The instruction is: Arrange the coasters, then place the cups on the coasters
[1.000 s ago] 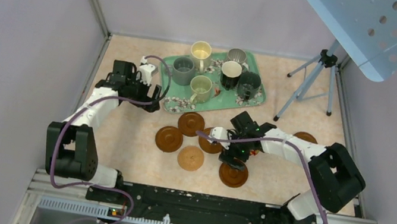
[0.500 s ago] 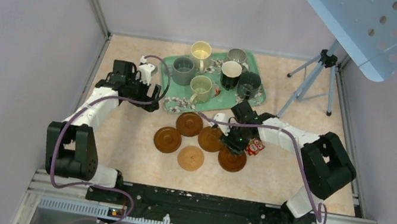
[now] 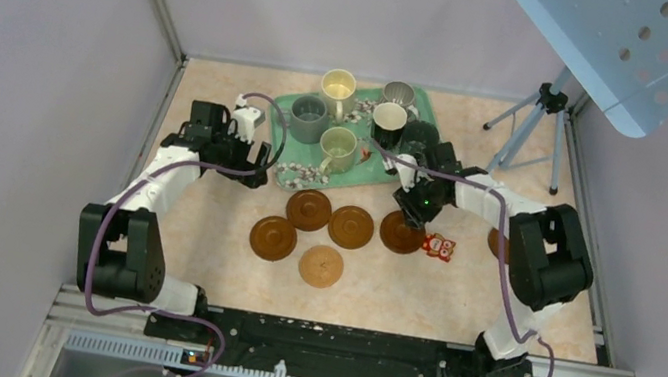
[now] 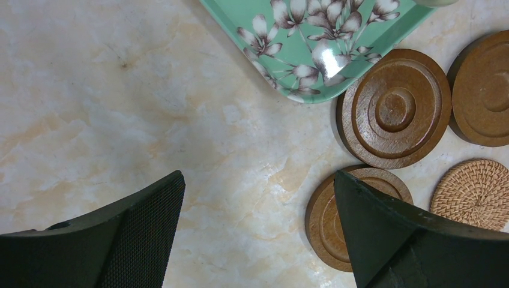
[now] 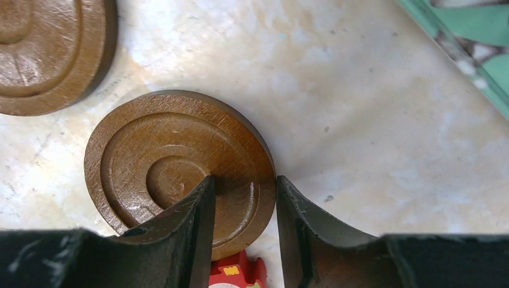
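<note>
**Right-hand coaster placement.** The right gripper (image 5: 243, 183), jaws about half closed, straddled one rim of a round brown wooden coaster (image 5: 168, 162). One finger sat on its grooved face and one outside the edge; a firm pinch could not be confirmed. The coaster lay flat on the marbled table (image 5: 372, 120), near the green floral tray (image 4: 384, 36) and just beside a small red owl trinket (image 5: 237, 273). The left gripper (image 4: 258, 180) gaped wide and held nothing. Risk: so narrow a rim hold might slip or tip the disc, or sweep the trinket along.

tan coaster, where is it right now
In the top view the tan coaster lies mid-table, closer to the arms' bases than the other discs, just right of the leftmost brown coaster.
</note>
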`<act>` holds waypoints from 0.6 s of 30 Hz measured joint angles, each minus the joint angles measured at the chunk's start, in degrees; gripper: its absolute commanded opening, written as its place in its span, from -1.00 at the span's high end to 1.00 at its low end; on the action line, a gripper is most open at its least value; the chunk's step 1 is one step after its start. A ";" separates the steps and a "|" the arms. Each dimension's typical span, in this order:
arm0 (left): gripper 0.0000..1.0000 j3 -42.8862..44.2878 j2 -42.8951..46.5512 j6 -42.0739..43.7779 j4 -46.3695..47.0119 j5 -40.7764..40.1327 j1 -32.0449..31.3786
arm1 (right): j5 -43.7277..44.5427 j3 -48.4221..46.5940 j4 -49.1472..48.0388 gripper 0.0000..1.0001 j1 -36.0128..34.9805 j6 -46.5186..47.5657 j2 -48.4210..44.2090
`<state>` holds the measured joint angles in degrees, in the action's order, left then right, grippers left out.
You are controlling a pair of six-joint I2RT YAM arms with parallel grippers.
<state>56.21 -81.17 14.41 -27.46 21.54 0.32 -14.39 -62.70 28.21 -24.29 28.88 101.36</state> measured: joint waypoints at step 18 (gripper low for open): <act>-0.97 0.04 0.00 -0.02 -0.02 0.02 0.00 | 2.58 13.68 -4.20 0.37 12.41 8.96 -11.89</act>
<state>56.25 -81.17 14.39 -27.49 21.56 0.32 -11.81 -49.01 24.01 -11.88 37.85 89.47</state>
